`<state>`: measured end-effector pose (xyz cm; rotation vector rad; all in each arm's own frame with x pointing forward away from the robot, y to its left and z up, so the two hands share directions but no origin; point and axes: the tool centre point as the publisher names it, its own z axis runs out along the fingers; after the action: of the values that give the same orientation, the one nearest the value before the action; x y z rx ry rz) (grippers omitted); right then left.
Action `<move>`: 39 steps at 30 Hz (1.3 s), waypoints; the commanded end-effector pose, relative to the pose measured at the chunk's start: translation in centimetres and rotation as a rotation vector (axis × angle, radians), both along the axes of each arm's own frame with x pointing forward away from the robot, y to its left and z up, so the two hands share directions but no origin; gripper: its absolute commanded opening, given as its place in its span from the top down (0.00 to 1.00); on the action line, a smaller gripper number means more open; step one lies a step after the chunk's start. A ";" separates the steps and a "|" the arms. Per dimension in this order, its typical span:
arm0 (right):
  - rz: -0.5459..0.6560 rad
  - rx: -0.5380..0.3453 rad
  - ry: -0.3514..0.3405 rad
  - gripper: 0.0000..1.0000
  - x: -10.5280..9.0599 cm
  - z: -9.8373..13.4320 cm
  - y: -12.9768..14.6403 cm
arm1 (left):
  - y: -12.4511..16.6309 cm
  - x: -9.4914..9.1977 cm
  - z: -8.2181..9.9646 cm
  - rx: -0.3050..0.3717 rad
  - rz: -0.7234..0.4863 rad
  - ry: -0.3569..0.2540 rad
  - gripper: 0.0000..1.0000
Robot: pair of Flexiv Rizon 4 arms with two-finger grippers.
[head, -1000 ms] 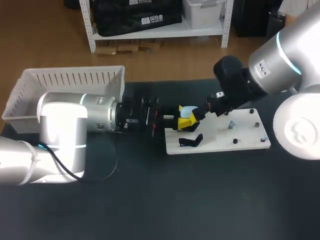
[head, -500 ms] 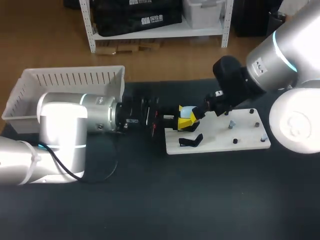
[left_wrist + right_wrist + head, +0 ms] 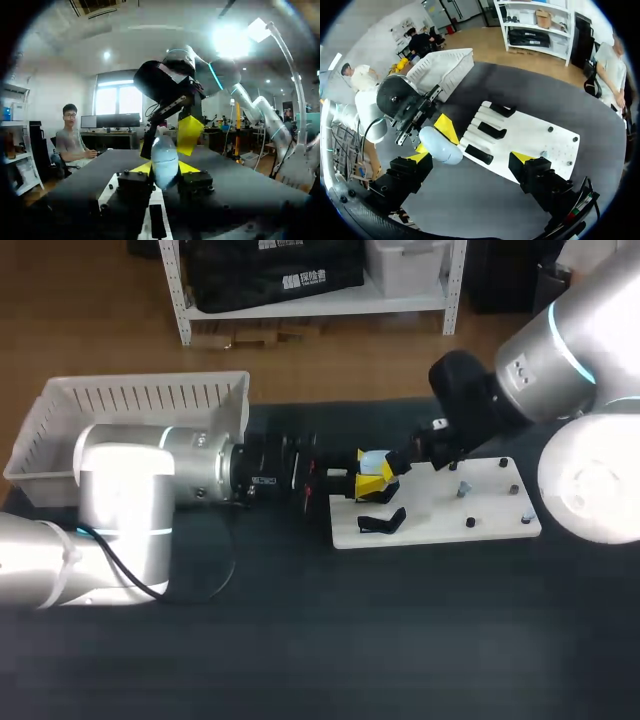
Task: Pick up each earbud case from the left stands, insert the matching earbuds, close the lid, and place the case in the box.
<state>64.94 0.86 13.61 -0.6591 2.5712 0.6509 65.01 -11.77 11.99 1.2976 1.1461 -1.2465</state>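
My left end effector (image 3: pixel 165 169) is clamped on the pale blue earbud case (image 3: pixel 164 155), held over the end of the white stand board (image 3: pixel 440 522) nearest the box (image 3: pixel 140 400). My right end effector (image 3: pixel 470 159) stands wide open, one finger just beside the case, above the worktop (image 3: pixel 400 640)

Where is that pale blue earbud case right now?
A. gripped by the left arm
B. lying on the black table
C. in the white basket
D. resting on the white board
A: the left end effector is clamped on the earbud case from both sides.
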 end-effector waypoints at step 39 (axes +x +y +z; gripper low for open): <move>-0.219 -0.496 0.109 0.00 -3.6 -3.5 -16.8 | -0.1 -0.4 0.0 -0.001 0.005 -0.002 1.00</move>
<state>60.49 -16.48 10.84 -0.4926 2.8655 0.0379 64.79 -11.79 12.00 1.2993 1.1455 -1.2484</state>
